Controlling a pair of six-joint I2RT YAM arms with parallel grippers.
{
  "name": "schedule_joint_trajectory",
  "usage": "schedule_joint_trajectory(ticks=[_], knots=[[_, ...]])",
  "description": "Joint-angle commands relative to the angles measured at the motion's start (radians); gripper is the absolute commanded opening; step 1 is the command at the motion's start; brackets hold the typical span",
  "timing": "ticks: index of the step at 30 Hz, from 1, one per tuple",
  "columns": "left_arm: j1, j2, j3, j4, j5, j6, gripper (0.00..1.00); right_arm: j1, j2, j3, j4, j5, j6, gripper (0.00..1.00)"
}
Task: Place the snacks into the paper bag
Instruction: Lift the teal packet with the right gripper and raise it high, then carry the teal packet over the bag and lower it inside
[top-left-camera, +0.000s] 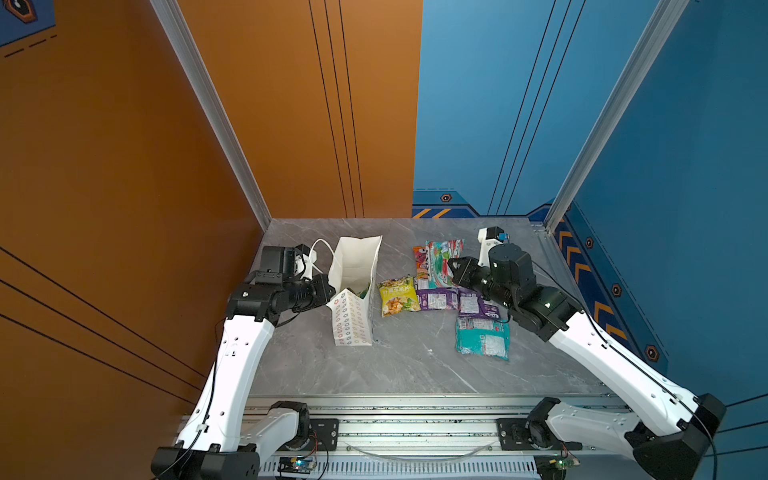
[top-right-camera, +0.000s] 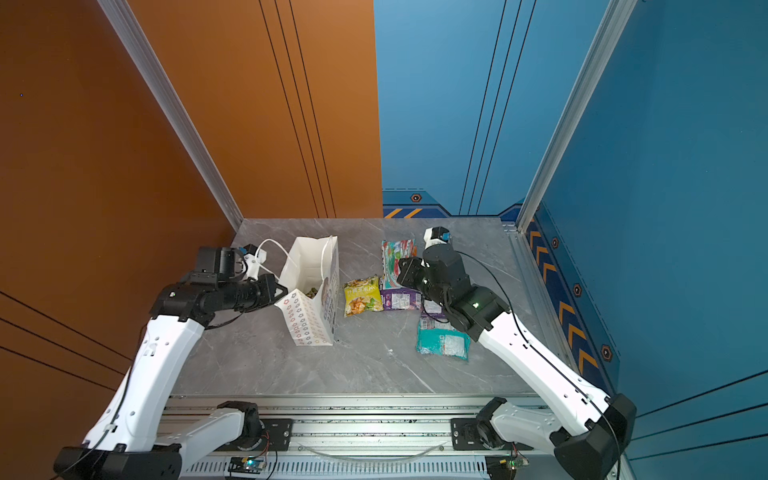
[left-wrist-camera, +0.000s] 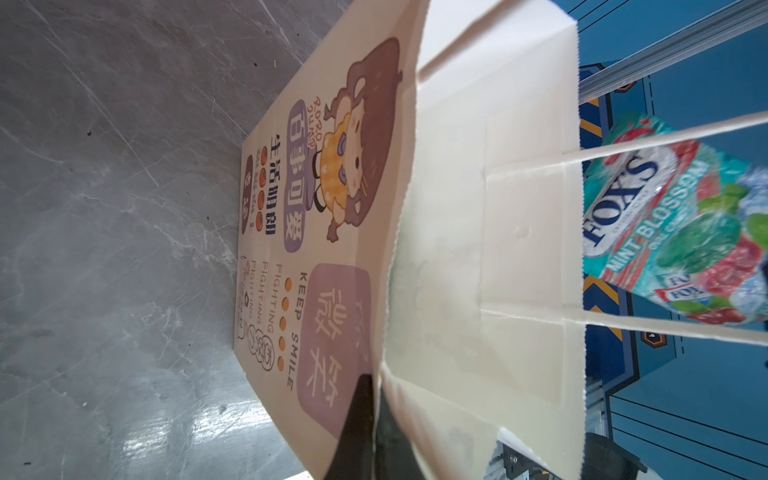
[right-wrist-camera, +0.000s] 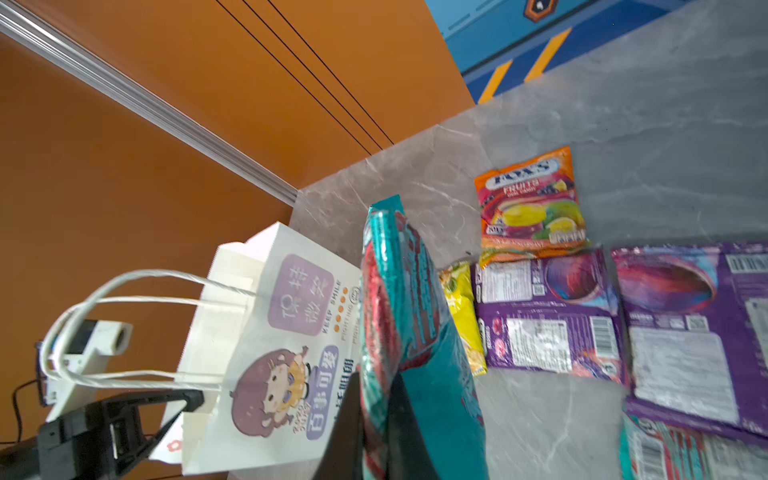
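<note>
Holding the paper bag (top-left-camera: 353, 291) rim clenched in my left claw (left-wrist-camera: 374, 415), my right claw (right-wrist-camera: 374, 424) grips a Fox's mint packet (right-wrist-camera: 407, 316); some snacks inside, five packets beside the bag remain.

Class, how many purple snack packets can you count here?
2: one purple packet beside the yellow packet, another purple packet just beyond it. The paper bag may hide more.
</note>
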Motion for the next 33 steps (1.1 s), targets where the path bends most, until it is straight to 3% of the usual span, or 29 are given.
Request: schedule_joint_trajectory(ticks=[1, 14, 20, 33], knots=[[-0.011, -0.002, -0.01, 0.015, 0.009, -0.002, 0.05, 0.01, 0.046, 0.1, 0.081, 0.038, -0.083, 0.0], [-0.013, 0.007, -0.008, 0.015, 0.021, 0.004, 0.05, 0.042, 0.285, 0.464, 0.067, 0.097, -0.251, 0.0], [-0.013, 0.016, -0.005, 0.014, 0.03, 0.007, 0.05, 0.111, 0.414, 0.674, 0.031, 0.125, -0.331, 0.0], [-0.014, 0.02, -0.005, 0.014, 0.031, 0.004, 0.06, 0.185, 0.703, 1.104, -0.072, 0.097, -0.389, 0.0]])
